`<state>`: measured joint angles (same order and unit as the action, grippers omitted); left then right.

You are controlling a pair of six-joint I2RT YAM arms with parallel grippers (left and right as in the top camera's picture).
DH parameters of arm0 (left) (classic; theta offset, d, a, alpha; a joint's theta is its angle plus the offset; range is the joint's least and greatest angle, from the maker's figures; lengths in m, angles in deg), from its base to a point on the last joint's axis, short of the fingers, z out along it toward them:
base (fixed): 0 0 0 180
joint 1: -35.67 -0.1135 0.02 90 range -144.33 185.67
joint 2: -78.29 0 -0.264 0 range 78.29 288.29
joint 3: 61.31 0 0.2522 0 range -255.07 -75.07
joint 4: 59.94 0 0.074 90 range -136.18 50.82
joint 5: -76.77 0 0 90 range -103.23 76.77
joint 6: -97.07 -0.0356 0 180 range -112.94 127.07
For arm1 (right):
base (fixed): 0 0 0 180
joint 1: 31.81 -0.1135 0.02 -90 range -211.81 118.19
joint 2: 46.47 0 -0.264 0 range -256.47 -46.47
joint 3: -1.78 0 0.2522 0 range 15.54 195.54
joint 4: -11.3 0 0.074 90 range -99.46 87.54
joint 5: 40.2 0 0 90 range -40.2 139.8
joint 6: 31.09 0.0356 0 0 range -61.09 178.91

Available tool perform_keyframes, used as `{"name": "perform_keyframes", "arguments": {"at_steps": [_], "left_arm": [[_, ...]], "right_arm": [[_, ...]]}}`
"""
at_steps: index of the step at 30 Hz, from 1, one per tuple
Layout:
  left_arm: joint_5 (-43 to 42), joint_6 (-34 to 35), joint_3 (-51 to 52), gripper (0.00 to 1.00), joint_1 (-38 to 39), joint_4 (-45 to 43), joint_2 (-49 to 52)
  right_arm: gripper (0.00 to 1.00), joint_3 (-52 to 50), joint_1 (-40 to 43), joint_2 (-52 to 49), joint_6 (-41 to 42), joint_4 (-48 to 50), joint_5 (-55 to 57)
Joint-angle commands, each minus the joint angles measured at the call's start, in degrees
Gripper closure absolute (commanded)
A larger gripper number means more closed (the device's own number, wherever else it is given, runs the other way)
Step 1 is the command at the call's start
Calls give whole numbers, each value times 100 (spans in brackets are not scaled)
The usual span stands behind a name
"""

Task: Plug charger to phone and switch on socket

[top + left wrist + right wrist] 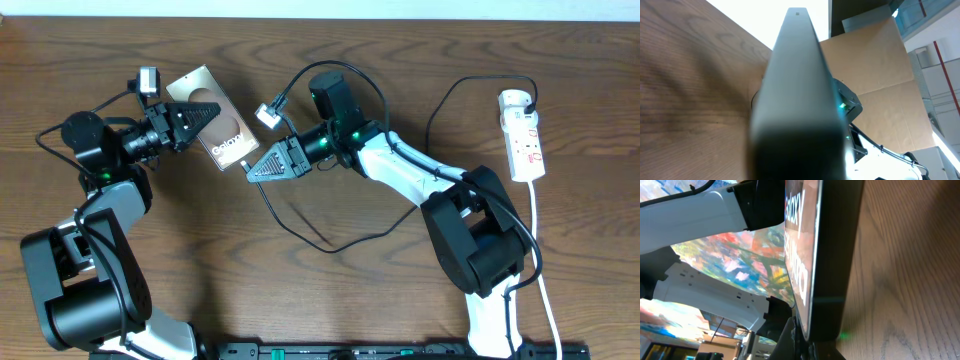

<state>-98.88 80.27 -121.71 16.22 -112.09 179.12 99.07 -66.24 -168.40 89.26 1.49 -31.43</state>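
Phone (795, 85): nearest the left wrist lens, seen edge-on as a dark, blurred slab running up the middle of that view. From overhead it was askew between the two grippers, tan-brown face up, with white "Galaxy" lettering and a dark oval showing. It was held up well clear of the worktop in the left gripper.
Left gripper (207, 112): reached in from the phone's left side, its dark fingers lying across the printed face and clenched on the phone.
Right gripper (253, 168): met the phone at its near right corner, touching it or just short of it, fingers clenched tight. Its camera looked along the phone's thin edge, where "Galaxy" and "Ultra" read sideways.
Charger (320, 247): the thin black cable came out from under the right gripper beside the phone's corner. It looped toward the near side of the worktop, then swung off to the phone's right and up to the socket's rounded end. The plug tip showed just past the fingertips, which pinched the cable behind it; whether it sat in the phone could not be told.
Socket (524, 135): narrow white strip with red markings, well apart from the phone on its right.
White cord (531, 200): ran from the socket's near end toward the front edge.
Worktop (330, 310): brown wood grain under everything.
Cardboard (875, 65): brown sheet standing beyond the phone in the left wrist view.
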Motion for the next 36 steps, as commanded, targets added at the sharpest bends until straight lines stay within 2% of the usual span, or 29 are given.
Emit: {"name": "perform_keyframes", "arguments": {"at_steps": [1,28,36], "left_arm": [[-153,-138,-48,93,-9,-61,-74],[-223,-269,-48,93,-9,-61,-74],[-221,-83,-48,93,-9,-61,-74]], "right_arm": [[99,57,-103,-2,-105,13,-85],[99,57,-103,-2,-15,15,-15],[99,57,-103,-2,-17,13,37]]}}
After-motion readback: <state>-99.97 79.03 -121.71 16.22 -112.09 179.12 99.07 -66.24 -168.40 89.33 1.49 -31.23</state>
